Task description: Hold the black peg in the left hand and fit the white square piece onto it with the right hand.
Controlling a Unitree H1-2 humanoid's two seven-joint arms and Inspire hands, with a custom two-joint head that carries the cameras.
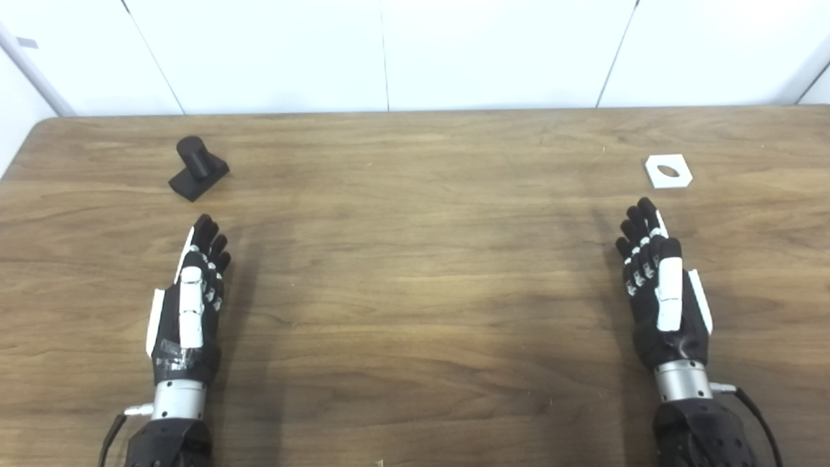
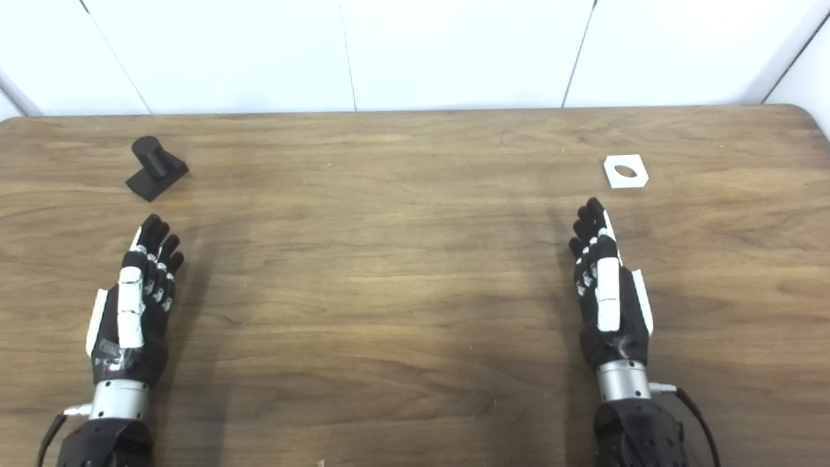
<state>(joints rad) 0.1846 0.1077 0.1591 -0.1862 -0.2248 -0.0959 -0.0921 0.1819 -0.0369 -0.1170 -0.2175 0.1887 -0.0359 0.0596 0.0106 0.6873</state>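
Observation:
The black peg (image 1: 197, 166), a short round post on a rectangular black base, stands on the wooden table (image 1: 415, 272) at the far left. The white square piece (image 1: 668, 171) with a round hole lies flat at the far right. My left hand (image 1: 190, 299) is open and empty, fingers stretched forward, a little nearer than the peg. My right hand (image 1: 658, 285) is open and empty, its fingertips just short of the white piece and slightly to its left.
White wall panels (image 1: 389, 52) rise behind the table's far edge. The table's rounded far corners show at left (image 1: 45, 123) and at right (image 2: 807, 113).

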